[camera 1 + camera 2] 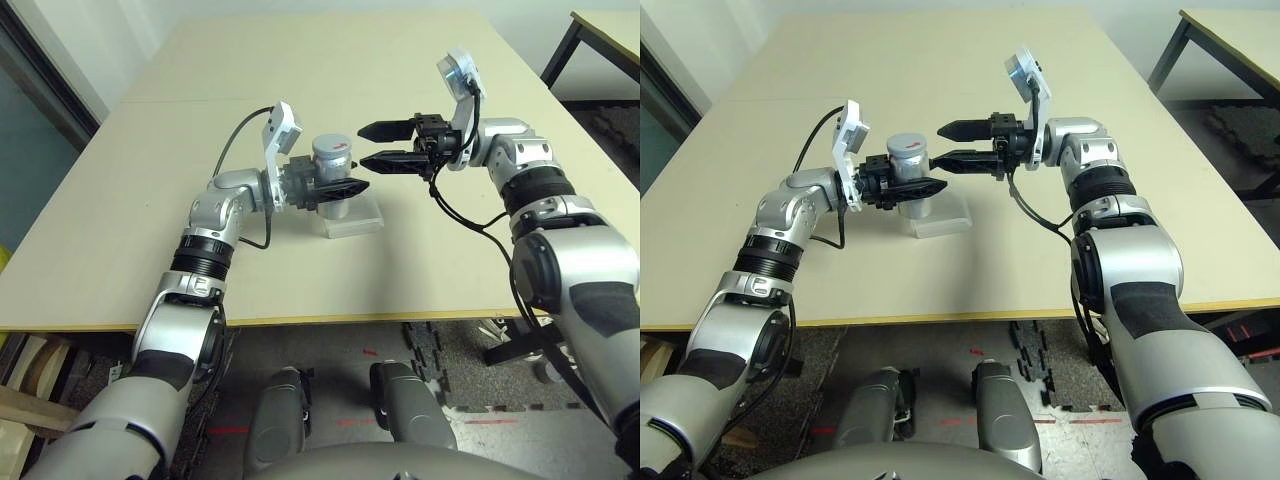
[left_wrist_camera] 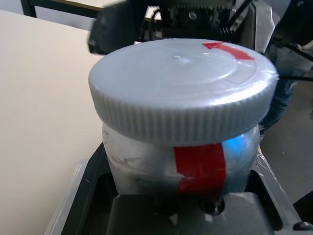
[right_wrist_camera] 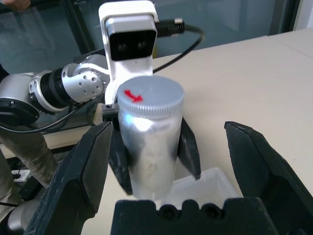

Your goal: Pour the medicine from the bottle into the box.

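Two grippers over mid-tabletop, nearer the front edge. Left gripper (image 1: 345,187) clamped on the upright, capped bottle (image 1: 331,172), held above the box (image 1: 352,218) resting on the tabletop (image 1: 330,70). Right gripper (image 1: 372,145) spread wide, holding nothing, fingertips just beside the cap (image 3: 151,96).

A wide tan bench (image 1: 150,200) lies bare on every side of the central cluster, giving free passage all round. At the centre, the left gripper (image 1: 345,188) is clamped around an upright bottle (image 1: 331,160), which stands over a clear box (image 1: 355,222). The bottle's ridged cap (image 3: 151,95) is uncovered from above. The right gripper (image 1: 378,146), fingers spread, hangs just beside the cap, barring that side.
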Controlling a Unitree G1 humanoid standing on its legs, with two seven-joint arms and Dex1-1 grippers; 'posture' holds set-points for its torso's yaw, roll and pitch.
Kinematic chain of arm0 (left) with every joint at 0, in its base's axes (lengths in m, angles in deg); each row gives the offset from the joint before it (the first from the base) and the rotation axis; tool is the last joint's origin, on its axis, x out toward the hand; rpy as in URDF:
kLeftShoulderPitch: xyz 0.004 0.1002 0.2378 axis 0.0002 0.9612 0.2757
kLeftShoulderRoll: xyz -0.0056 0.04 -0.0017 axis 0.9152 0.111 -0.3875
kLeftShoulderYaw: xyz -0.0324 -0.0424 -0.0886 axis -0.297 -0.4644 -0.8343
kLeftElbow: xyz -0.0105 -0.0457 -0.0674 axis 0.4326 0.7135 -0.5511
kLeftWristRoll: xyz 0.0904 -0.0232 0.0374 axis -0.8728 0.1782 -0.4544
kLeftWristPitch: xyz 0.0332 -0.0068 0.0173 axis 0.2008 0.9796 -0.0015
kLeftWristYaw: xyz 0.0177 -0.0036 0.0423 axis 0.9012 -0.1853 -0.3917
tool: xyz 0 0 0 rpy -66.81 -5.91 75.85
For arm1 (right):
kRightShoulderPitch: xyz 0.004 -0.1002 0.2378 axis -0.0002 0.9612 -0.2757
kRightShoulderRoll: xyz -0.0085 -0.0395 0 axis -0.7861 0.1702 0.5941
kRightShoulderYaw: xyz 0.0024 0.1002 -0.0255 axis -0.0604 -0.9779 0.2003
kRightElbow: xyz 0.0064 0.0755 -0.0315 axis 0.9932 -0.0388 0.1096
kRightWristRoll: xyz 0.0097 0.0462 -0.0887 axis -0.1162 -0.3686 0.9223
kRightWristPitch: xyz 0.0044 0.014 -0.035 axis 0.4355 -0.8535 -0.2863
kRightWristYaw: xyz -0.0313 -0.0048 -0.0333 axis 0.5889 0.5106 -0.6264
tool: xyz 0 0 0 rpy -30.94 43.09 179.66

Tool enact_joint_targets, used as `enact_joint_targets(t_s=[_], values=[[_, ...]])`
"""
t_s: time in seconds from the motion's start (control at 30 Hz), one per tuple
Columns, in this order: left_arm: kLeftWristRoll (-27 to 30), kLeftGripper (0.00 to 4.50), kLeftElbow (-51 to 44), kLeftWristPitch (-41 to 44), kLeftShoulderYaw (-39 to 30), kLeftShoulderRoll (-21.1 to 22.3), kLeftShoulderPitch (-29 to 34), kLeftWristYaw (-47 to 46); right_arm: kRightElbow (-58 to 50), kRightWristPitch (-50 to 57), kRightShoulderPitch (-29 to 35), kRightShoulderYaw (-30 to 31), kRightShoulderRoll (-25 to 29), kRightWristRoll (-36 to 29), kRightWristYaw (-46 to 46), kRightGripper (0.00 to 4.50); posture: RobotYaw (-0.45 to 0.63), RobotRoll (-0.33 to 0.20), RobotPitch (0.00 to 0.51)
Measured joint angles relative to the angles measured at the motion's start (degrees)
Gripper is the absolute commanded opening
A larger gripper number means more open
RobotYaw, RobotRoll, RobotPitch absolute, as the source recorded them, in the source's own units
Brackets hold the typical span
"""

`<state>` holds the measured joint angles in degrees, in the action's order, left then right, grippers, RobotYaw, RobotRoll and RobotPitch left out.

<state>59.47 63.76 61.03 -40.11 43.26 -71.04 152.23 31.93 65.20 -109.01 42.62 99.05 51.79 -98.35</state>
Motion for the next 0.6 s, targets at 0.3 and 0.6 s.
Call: enact_joint_targets(t_s=[0.3,0.6], values=[[-1.01,2.71,0.11,-0.52,0.90,0.02,-0.01,1.24,-0.02,-1.27,-1.01,0.77,-1.04,1.05,-0.36,4.50,-0.18,0.000,0.090],[-1.35,2.71,0.24,-1.16,1.33,-0.01,-0.11,1.56,-0.04,-1.36,-2.69,2.43,-2.47,1.69,-1.08,4.50,-0.18,0.000,0.089]])
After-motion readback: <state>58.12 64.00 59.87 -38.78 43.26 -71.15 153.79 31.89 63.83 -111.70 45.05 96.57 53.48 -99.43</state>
